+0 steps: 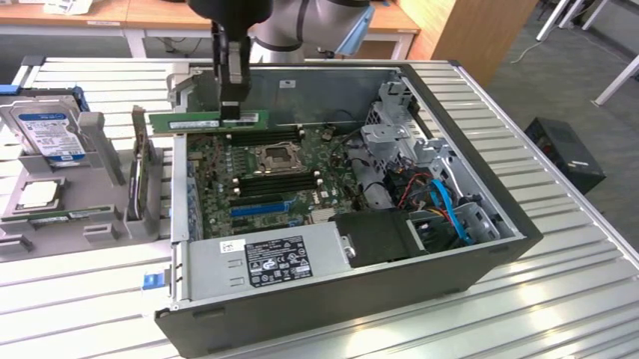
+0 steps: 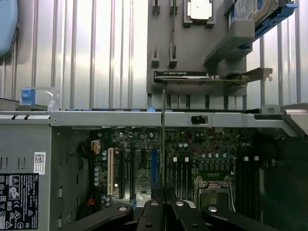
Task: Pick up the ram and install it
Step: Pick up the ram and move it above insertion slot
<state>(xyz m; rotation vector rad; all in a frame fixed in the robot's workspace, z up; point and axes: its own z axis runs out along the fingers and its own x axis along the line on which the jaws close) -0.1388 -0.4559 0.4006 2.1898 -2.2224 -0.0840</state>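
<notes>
Closest in, the power supply (image 1: 265,262) fronts the open computer case (image 1: 399,295). Above the motherboard (image 1: 262,168), the gripper (image 1: 232,114) is clamped on the ram (image 1: 185,121), held level, its long axis parallel with the memory slots (image 1: 257,137) just beneath.

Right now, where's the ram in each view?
Exterior view: ram broadside, clamped in the gripper, over the motherboard's far edge.
Wrist view: ram edge-on, a thin line running from the gripper across the motherboard.
Shared landmark: the CPU socket.

Slatted metal table (image 1: 559,299) — open computer case (image 1: 399,299), grey parts tray (image 1: 110,224) alongside.
</notes>
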